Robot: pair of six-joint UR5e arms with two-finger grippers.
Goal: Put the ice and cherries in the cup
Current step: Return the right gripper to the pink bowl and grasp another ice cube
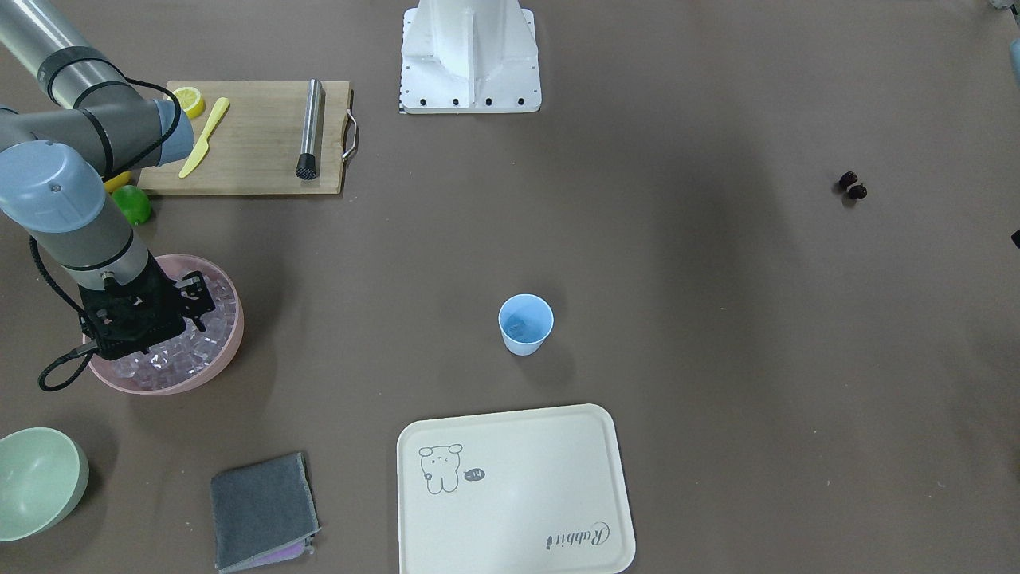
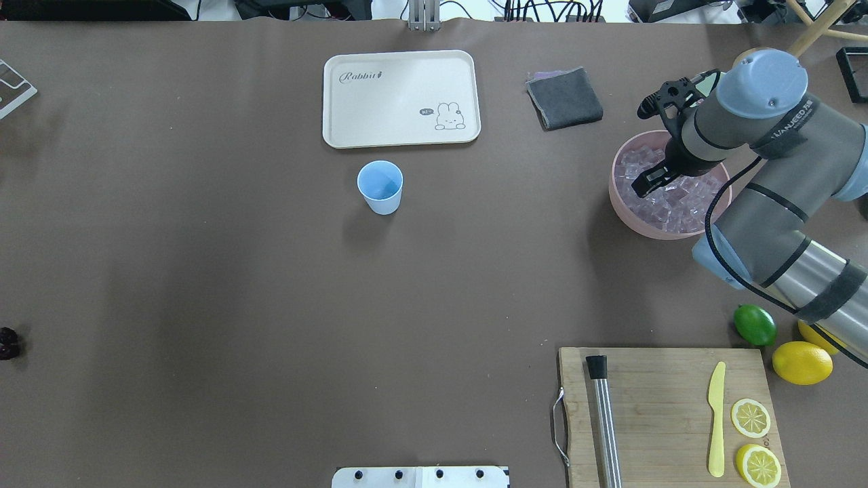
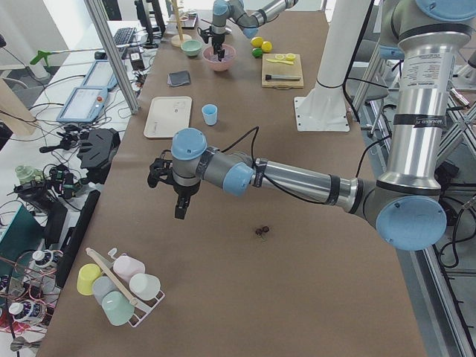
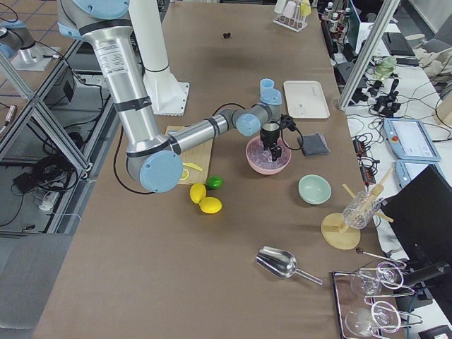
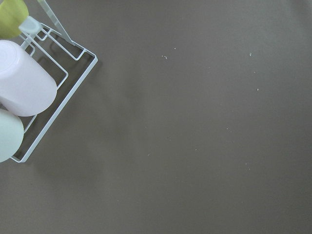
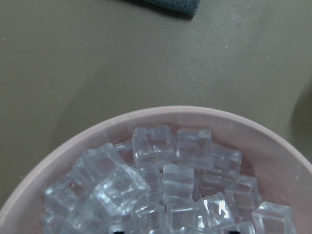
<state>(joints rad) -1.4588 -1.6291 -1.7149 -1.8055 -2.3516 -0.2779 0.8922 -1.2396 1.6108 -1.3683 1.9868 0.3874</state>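
The light-blue cup [image 1: 525,324] stands upright mid-table; it also shows in the overhead view [image 2: 380,187]. The ice [image 6: 153,144] fills a pink bowl [image 2: 620,203]. My right gripper [image 2: 649,179] hangs over the ice with its fingers down at the cubes. Its two fingertips show apart at the wrist view's lower edge, so it is open and holds nothing. The dark cherries [image 1: 852,186] lie alone on the table far from the cup. My left gripper [image 3: 179,214] hovers over bare table beside the cherries [image 3: 262,231]. I cannot tell whether it is open or shut.
A cream tray [image 1: 516,486] lies beside the cup. A grey cloth [image 1: 263,510] and a pale green bowl [image 1: 36,478] lie near the pink bowl. A cutting board [image 1: 255,135], a lime [image 1: 132,204] and lemons [image 2: 801,362] are nearby. A wire cup rack [image 5: 29,83] is off to the side of the left wrist.
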